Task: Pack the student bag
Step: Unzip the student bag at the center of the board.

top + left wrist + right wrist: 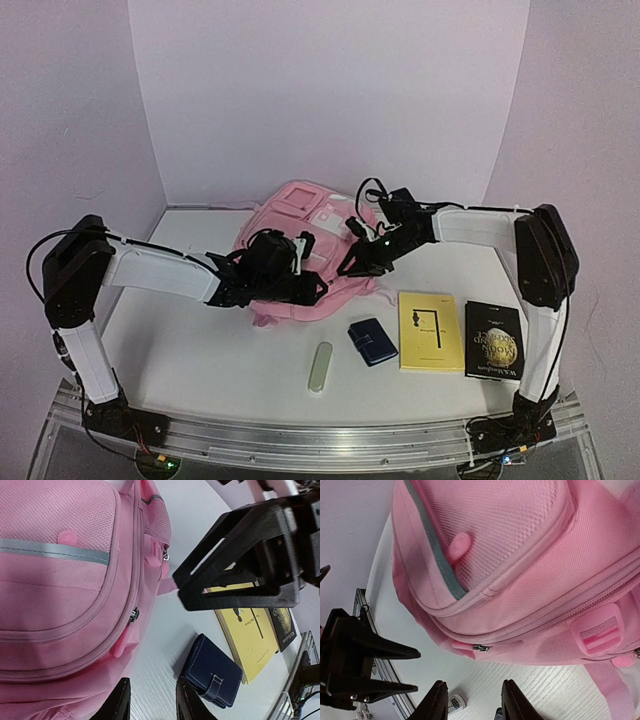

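Observation:
The pink student bag (pixel 300 225) lies at the back middle of the table, all zips shut. It fills the left half of the left wrist view (pixel 60 580) and the upper part of the right wrist view (pixel 520 570). My left gripper (pixel 312 287) hovers open at the bag's near edge; its fingertips (pixel 152 700) straddle bare table beside a pink zip pull (pixel 121 642). My right gripper (pixel 350 266) is open and empty at the bag's right front corner; its fingertips (pixel 472 700) sit just below a metal zip slider (pixel 480 648).
On the table in front lie a navy wallet (pixel 372 341), a yellow book (pixel 430 331), a black book (pixel 493 340) and a pale green oblong case (pixel 320 367). The wallet (pixel 212 672) lies in front and to the right of my left fingers. Pale walls enclose the table on three sides.

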You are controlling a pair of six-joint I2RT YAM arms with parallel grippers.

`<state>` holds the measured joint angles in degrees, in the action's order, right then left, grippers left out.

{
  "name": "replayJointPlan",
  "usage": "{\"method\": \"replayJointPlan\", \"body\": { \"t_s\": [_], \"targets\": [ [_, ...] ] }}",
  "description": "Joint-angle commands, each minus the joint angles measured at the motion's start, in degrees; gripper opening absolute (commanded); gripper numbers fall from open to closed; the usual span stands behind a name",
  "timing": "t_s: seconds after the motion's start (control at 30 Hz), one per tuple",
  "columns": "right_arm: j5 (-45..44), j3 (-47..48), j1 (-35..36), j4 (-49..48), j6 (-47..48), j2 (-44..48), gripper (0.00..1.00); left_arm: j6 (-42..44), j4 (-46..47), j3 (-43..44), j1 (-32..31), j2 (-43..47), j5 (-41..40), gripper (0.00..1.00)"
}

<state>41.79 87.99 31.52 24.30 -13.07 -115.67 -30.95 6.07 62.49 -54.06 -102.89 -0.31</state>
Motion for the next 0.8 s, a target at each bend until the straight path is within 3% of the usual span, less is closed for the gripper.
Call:
{"method": "replayJointPlan", "body": {
  "t_s": [0.0, 0.13, 0.43, 0.77],
  "targets": [
    [2.6, 0.2, 0.2, -5.4, -2.5, -2.9, 0.36, -4.6, 3.4, 2.6, 0.1, -1.7, 4.9, 0.3],
    [2.6, 0.1, 0.2, -8.3, -3.9, -4.3, 0.32, -6.4, 3.6, 3.7, 0.2, -3.7, 6.4, 0.28],
    [1.9, -0.7, 0.2, -10.9, -5.9, -6.5, 0.28, -7.3, 1.9, 3.7, 0.3, -2.7, -3.6, 0.31],
    [2.4, -1.5, 0.2, -12.4, -7.7, -7.2, 0.27, -7.4, -2.4, 8.7, 1.0, -7.8, -6.4, 0.34]
  ]
}}
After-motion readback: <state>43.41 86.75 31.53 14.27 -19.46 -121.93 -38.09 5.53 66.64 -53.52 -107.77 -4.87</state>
